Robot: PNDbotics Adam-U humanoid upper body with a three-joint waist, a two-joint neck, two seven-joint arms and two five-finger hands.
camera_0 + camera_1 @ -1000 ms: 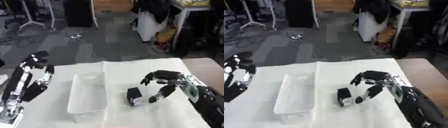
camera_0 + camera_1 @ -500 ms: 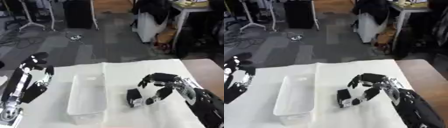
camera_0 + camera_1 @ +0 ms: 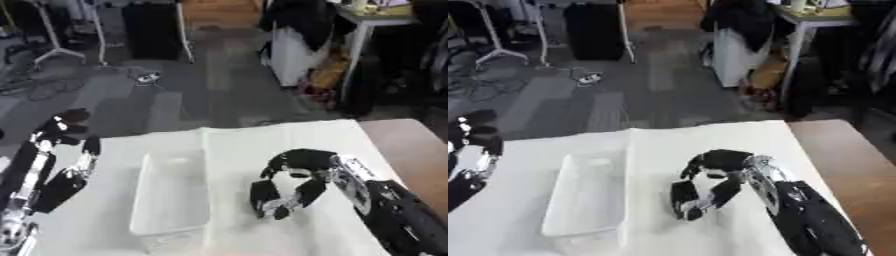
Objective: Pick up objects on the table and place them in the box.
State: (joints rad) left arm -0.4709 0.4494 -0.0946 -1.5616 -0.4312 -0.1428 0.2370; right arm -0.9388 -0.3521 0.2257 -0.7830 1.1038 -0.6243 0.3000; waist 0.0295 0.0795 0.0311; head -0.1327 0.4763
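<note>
Small dark object point(image 3: 262, 196) is being grasped by curled right hand point(image 3: 302, 175); judged light, rigid, best pinched sideways; left hand point(image 3: 66, 172) is being held released

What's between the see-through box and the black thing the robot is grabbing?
Nothing but bare white table. The left eye view shows that empty strip between the clear box and the black object, which the right hand curls around.

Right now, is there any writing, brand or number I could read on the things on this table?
None can be read.
The small dark object under the right robot hand has a pale patch low on it, too blurred to read.
The clear box shows no label.
</note>
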